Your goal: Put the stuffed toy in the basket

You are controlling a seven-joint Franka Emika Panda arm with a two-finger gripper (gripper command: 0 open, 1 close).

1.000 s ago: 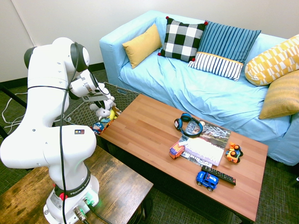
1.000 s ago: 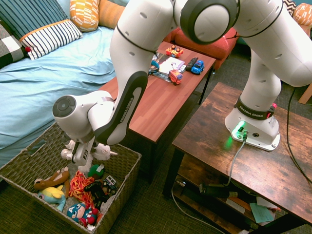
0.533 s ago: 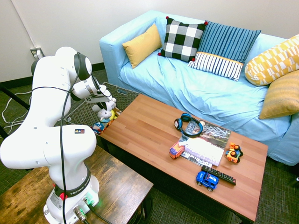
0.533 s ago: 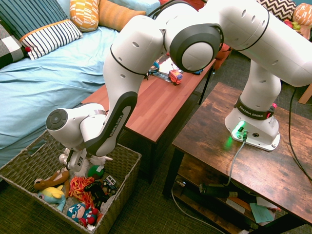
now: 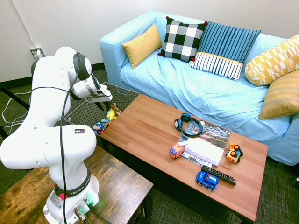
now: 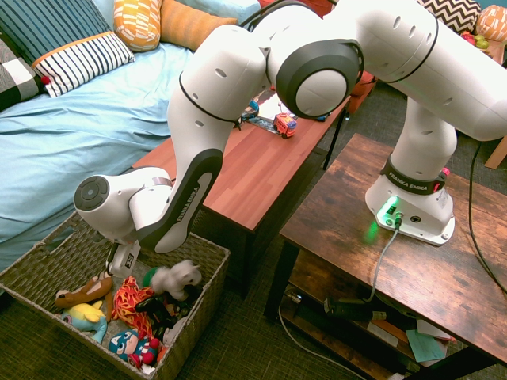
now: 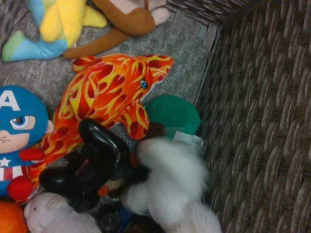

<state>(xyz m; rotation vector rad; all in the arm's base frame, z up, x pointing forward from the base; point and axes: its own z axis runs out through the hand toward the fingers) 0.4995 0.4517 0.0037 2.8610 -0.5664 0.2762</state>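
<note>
Now the stuffed toy (image 6: 176,279) lies blurred inside the basket (image 6: 47,257), atop a black toy (image 6: 158,309), beside an orange fish plush (image 6: 127,299) and green plush (image 7: 172,115). Above, the gripper (image 6: 120,264) holds nothing; its fingers are partly open.

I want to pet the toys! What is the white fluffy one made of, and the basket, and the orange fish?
The stuffed toy looks like soft plush with long white fur, blurred here, so details are unclear. The basket seems woven from stiff grey-brown strands, perhaps wicker or paper cord; the weave shows clearly. The orange fish toy looks like smooth printed fabric, stuffed.
</note>
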